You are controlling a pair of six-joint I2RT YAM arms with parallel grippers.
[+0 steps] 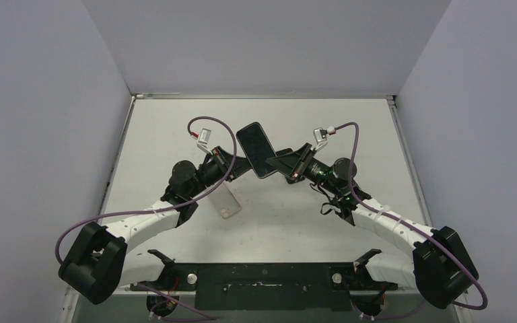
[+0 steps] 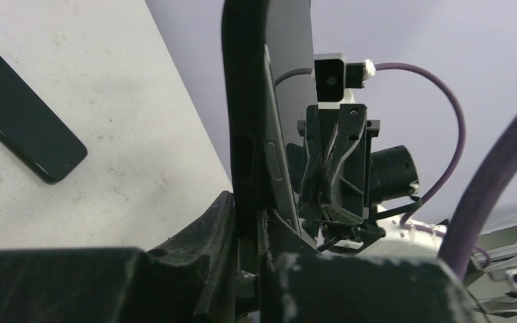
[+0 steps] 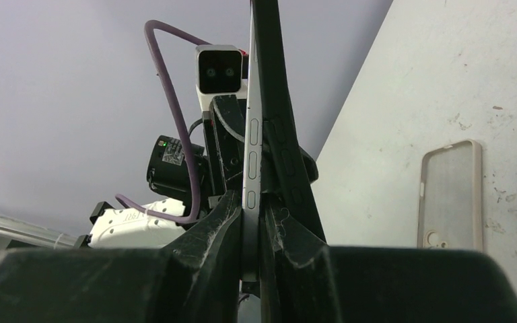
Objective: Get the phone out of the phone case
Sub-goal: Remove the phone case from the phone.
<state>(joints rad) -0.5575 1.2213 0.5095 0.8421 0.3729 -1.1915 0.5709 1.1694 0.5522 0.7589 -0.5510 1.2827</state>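
Top external: arms (image 1: 195, 176) inward toward phone (image 1: 256, 149).

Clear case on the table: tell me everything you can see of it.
The clear case is an empty, see-through shell with a pale, slightly beige rim and rounded corners. It has small camera openings at one end and a slot on one long side. It looks like soft plastic. It lies flat on the white table beside the left arm, which overhangs one end in the top view. Nothing grips it.
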